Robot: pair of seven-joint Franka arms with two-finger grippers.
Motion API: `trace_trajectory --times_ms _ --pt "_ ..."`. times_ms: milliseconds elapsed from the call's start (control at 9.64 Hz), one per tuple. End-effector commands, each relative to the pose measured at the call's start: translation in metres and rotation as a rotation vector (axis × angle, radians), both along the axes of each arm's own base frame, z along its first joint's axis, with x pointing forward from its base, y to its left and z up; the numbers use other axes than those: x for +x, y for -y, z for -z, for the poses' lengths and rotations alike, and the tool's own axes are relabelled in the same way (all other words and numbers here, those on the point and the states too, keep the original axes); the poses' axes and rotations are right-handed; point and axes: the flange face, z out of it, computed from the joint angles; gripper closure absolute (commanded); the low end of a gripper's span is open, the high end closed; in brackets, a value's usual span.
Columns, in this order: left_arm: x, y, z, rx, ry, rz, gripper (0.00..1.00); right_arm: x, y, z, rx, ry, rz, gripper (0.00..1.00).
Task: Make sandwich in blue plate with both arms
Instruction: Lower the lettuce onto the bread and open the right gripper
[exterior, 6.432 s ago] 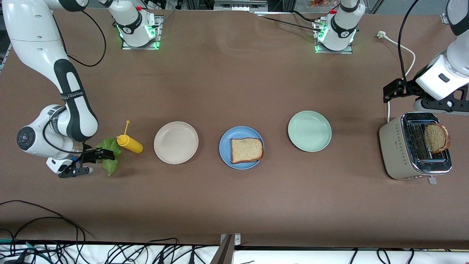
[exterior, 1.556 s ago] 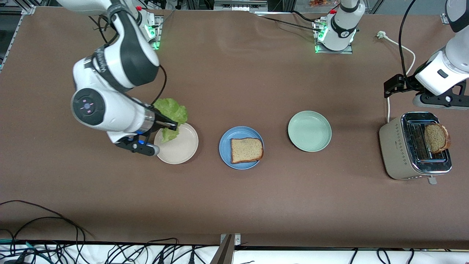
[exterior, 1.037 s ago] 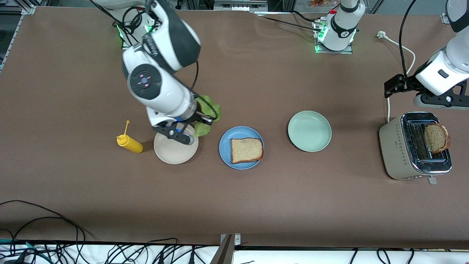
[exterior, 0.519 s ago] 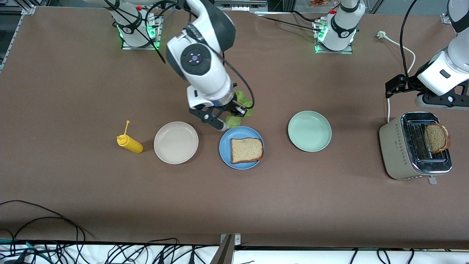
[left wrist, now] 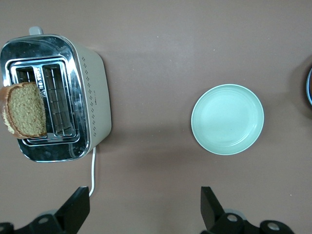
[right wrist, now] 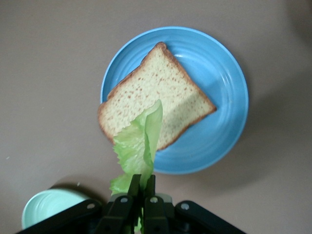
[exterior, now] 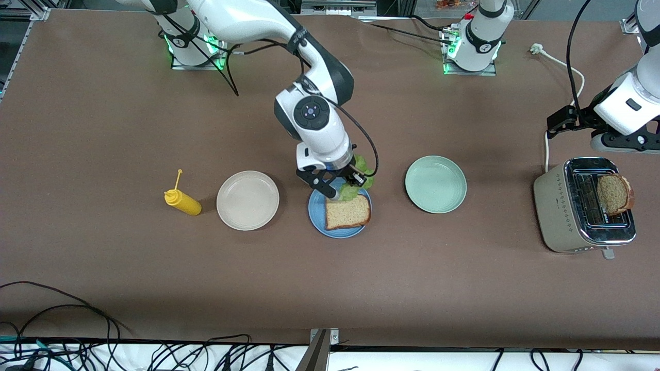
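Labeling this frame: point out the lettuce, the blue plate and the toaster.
lettuce (right wrist: 139, 141), right wrist view, middle of the hanging leaf.
blue plate (right wrist: 222, 92), right wrist view, bare surface beside the bread.
toaster (exterior: 550, 203), front view, beige side wall.

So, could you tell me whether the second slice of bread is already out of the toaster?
No, the second bread slice stands in a slot of the toaster, while only one slice lies on the blue plate.
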Motion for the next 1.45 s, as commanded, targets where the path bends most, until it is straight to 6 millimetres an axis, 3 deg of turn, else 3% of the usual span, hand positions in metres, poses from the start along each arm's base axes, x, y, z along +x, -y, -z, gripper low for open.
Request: trace_trajectory --times_ms 0,519,830,934,1037,1349 --pt "0.001 -0.014 -0.001 -0.02 0.015 0.039 0.0 0.006 -0.003 0.024 -0.012 0.041 0.018 1.0" --pt "0.005 -0.038 0.006 -0.036 0.014 0.018 0.0 0.02 0.009 0.068 -0.039 0.099 -0.01 1.0" --pt "0.009 -0.044 0.008 -0.032 0.024 0.009 0.0 0.027 0.016 0.075 -0.04 0.114 -0.023 1.0" --pt "0.01 -0.047 0.009 -0.033 0.026 0.005 0.0 0.027 0.015 0.076 -0.04 0.118 -0.024 0.22" --pt "0.01 -0.05 0.01 -0.033 0.026 -0.001 0.0 0.025 0.014 0.075 -0.07 0.144 -0.062 0.0" --pt "0.015 -0.054 0.011 -0.031 0.026 -0.007 0.0 0.027 0.017 0.072 -0.091 0.157 -0.087 0.0"
